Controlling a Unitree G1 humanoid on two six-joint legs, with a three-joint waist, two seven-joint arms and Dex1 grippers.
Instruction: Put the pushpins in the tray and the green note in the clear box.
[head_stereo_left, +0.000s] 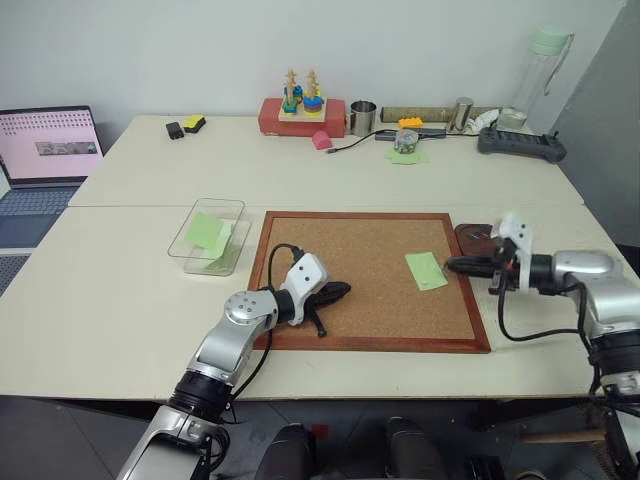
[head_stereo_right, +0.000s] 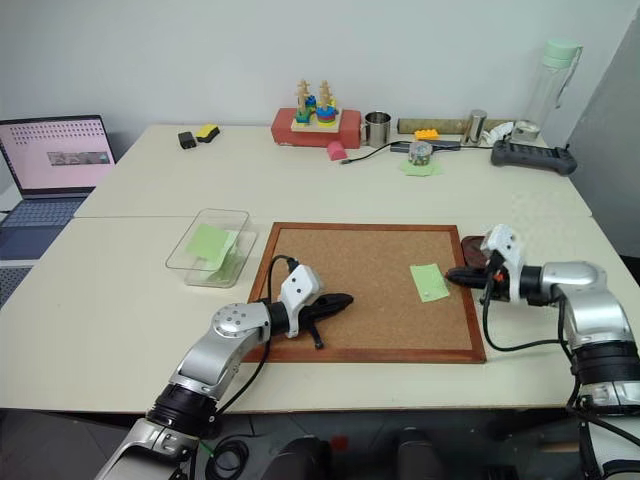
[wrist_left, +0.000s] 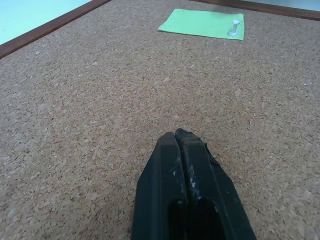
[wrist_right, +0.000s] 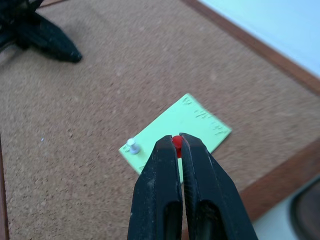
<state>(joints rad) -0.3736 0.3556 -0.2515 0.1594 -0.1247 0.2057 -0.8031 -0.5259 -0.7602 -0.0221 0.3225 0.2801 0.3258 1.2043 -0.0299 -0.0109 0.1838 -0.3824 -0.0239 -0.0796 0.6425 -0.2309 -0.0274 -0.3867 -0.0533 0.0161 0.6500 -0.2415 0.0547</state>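
The green note (head_stereo_left: 426, 270) lies on the cork board (head_stereo_left: 360, 255) near its right side, with a white pin (wrist_right: 133, 146) standing in one corner. My right gripper (wrist_right: 176, 139) hovers just above the note, shut on a red pushpin (wrist_right: 176, 145). The small dark brown tray (head_stereo_left: 468, 238) sits off the board's right edge, partly hidden behind that gripper. The clear box (head_stereo_left: 180, 240) stands left of the board and holds green paper (head_stereo_left: 207, 232). My left gripper (wrist_left: 176, 134) is shut and empty, resting low over the board's front left part.
A laptop (head_stereo_left: 50, 145) is open at the far left. Along the back edge stand a red block with a stacking toy (head_stereo_left: 300, 112), a metal cup (head_stereo_left: 362, 117), a bottle (head_stereo_left: 540, 65) and a black power strip (head_stereo_left: 520, 145). The board's wooden frame (head_stereo_left: 380, 343) is slightly raised.
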